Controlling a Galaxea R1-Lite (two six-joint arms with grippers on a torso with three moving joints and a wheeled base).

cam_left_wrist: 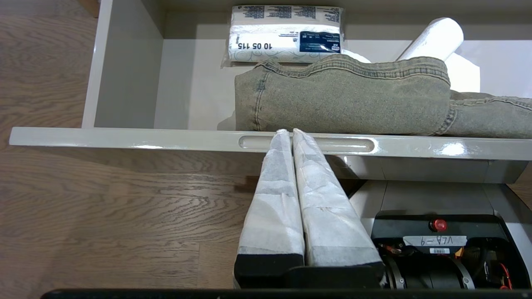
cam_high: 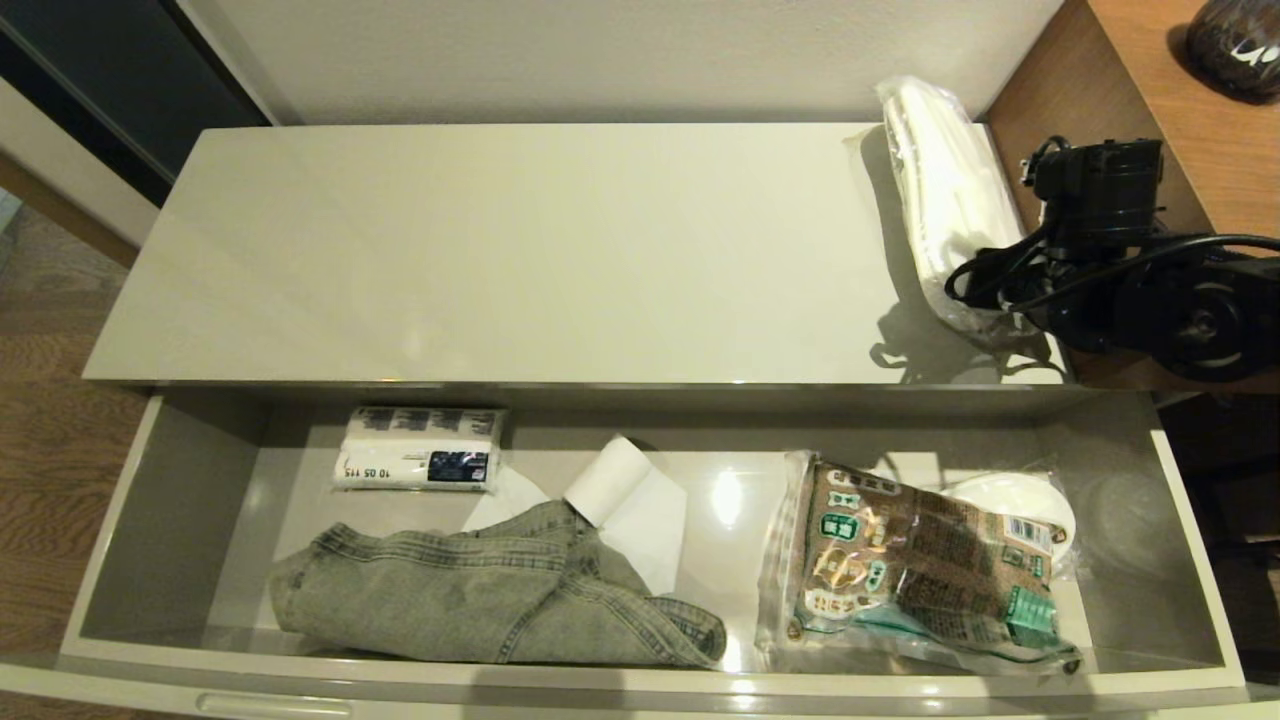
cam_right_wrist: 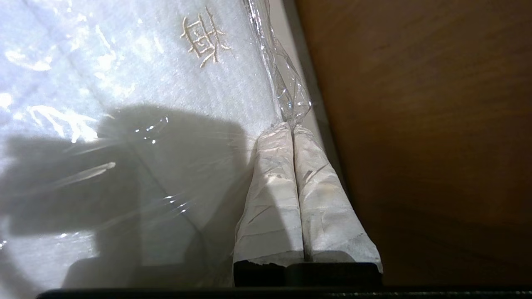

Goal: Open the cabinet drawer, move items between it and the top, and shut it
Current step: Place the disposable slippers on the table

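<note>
**Clear plastic pinched at the slippers, drawer open**

Clear film of the wrapped slippers (cam_high: 945,190) sits at upper right of the head view, on the top (cam_high: 520,250), hard against the brown wooden unit (cam_high: 1130,110). Right gripper (cam_right_wrist: 292,128) has its fingers pressed together right at the wrap's edge; looks like a pinch on the film, can't confirm. Step in hand, by my read: setting the slippers down on the top. Next calls for a release.

The cabinet drawer (cam_high: 150,500) is pulled out across the lower frame, holding jeans (cam_high: 470,590) lower left, paper roll (cam_high: 610,480), printed packet (cam_high: 920,570).

Left gripper (cam_left_wrist: 289,132), pressed shut and empty, hangs over the drawer's handle (cam_left_wrist: 353,145).

Writing: tissue pack (cam_high: 420,448) reads "10 05 115"; gold embroidered mark on slippers, unreadable.
</note>
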